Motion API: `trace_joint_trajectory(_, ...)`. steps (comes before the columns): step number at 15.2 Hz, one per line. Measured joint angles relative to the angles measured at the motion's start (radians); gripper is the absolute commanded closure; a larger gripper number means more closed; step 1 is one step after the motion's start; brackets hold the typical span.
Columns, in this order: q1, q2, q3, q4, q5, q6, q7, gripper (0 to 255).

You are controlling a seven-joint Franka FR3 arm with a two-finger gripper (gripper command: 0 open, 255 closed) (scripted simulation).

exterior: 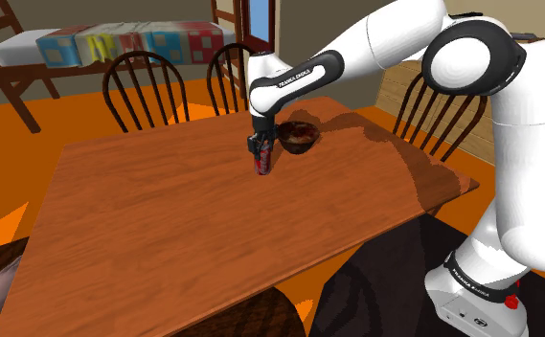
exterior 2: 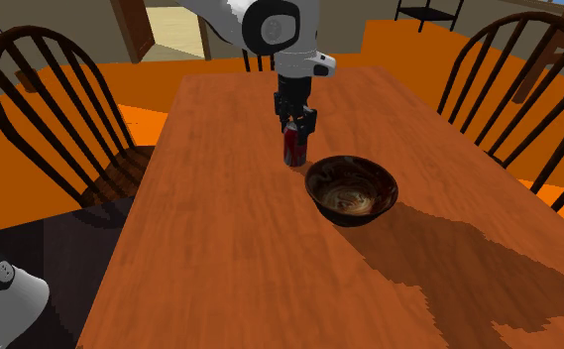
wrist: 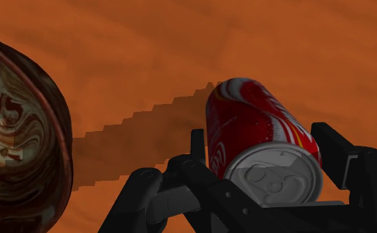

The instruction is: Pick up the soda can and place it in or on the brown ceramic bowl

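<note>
— Showing what, in the wrist panel?
— The gripper [wrist: 261, 132]: its two black fingers [wrist: 197, 142] are spread no wider than the soda can [wrist: 246, 112] and set against opposite sides of it, just below the silver lid. The red can is pinched between them.
— And the can's place on the table [exterior: 165, 220]?
— Shoulder panel: the can [exterior: 261, 165] sits under the gripper [exterior: 259, 148], toward the table's twelve o'clock edge, with its base at the wooden top. Whether it rests there or is just clear of it cannot be told. The brown swirled bowl [exterior: 297, 140] stands at two o'clock of the can, near it but apart.
— The second exterior panel?
— The same arrangement from another side. The gripper [exterior 2: 294, 124] comes straight down onto the can [exterior 2: 294, 149], and the bowl [exterior 2: 309, 183] lies at four o'clock of it, with a narrow strip of bare table [exterior 2: 230, 258] between them. Dark spindle-back chairs [exterior 2: 61, 119] stand at the table's nine o'clock and two o'clock sides
</note>
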Motion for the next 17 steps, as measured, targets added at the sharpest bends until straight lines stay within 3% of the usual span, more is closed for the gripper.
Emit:
trace_joint_trajectory(8,0.0,0.0,0.0,0.0,0.0,0.0,0.0,255)
trace_joint_trajectory(17,-0.002,-0.044,0.001,0.042,0.004,-0.087,-0.004,255)
